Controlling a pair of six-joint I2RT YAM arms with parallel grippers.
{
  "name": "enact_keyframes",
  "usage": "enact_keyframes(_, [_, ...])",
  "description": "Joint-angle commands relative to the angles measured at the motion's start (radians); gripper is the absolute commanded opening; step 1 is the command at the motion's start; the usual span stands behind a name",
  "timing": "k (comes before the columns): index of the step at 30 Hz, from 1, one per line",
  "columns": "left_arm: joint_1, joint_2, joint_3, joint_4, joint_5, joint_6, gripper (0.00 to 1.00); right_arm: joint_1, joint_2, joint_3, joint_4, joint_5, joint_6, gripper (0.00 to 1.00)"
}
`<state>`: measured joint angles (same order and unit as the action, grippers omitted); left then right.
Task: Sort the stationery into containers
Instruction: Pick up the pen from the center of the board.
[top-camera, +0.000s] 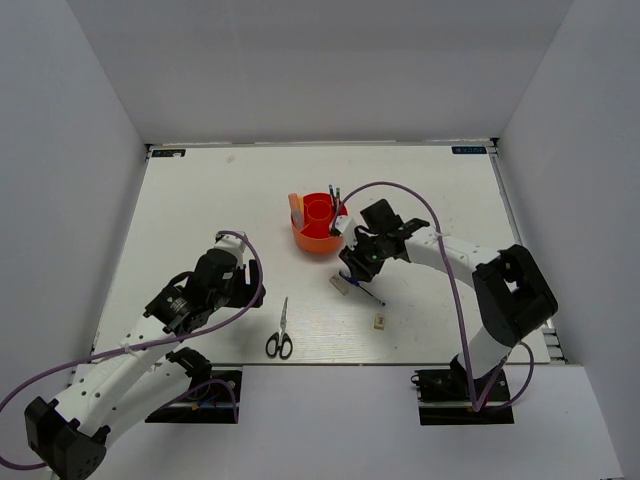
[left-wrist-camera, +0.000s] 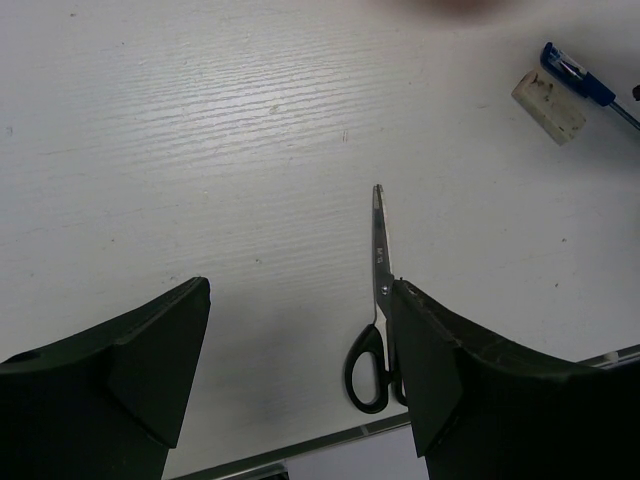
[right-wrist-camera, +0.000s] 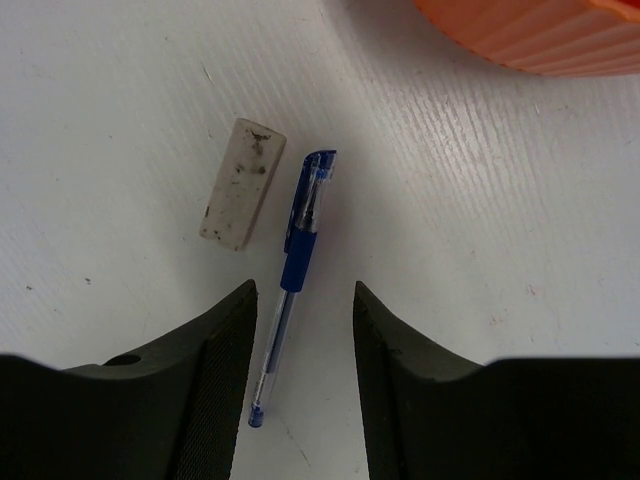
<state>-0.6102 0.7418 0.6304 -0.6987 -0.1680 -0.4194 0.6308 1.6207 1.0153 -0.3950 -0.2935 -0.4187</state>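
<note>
On the white, finely grooved table (top-camera: 200, 200), the round orange plastic tub (top-camera: 306, 240) is sitting mid-board, with a couple of thin dark pens (top-camera: 333, 192) standing up out of its far side. The right gripper (right-wrist-camera: 303, 290) is hovering just in front of it, jaws apart and gripping nothing. Its black textured fingers (right-wrist-camera: 225, 340) are straddling the clear barrel of a blue pen (right-wrist-camera: 305, 215) without touching it. A whitish eraser block (right-wrist-camera: 242, 183), rectangular and smudged with dark specks, is lying just beside the pen's capped end, roughly parallel and not touching. The tub's ribbed wall is showing at the top right of the right wrist view. A tiny beige cube (top-camera: 379, 321) is sitting nearer the bases, apart from the pen. The left gripper (left-wrist-camera: 300, 290) is hanging wide open and empty over bare table. Just beside it the scissors (left-wrist-camera: 380, 250) are lying flat near the table's front edge, silver blades closed and pointing away, one finger partly covering the black loop handles.
</note>
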Motion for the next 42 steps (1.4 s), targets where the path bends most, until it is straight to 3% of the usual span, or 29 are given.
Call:
enact_keyframes(1, [0.003,-0.016,0.012,0.005,0.004,0.001,0.83,0.01,0.03,0.023,0.03,0.008,0.004,0.47])
enact_keyframes(21, [0.004,-0.019,0.009,0.005,0.002,-0.002,0.83,0.067,0.163,0.04,0.041,0.08,-0.034,0.45])
enact_keyframes(24, [0.004,-0.022,0.014,0.004,0.002,0.001,0.83,0.081,0.163,0.022,0.039,0.106,-0.052,0.34])
enact_keyframes(25, [0.004,-0.024,0.012,0.004,0.002,0.001,0.83,0.083,0.163,0.003,0.041,0.111,-0.054,0.29])
enact_keyframes(26, [0.004,-0.021,0.012,0.002,0.001,0.001,0.83,0.086,0.157,-0.001,0.036,0.116,-0.057,0.18])
enact_keyframes(30, [0.004,-0.022,0.014,0.004,0.004,0.001,0.83,0.083,0.133,-0.018,0.019,0.149,-0.063,0.0])
enact_keyframes(37, [0.004,-0.022,0.012,0.004,0.001,-0.001,0.83,0.079,0.047,0.0,0.005,0.231,-0.075,0.0])
enact_keyframes(42, [0.004,-0.016,0.011,0.004,-0.002,0.002,0.83,0.075,-0.054,0.141,-0.057,0.226,-0.094,0.0])
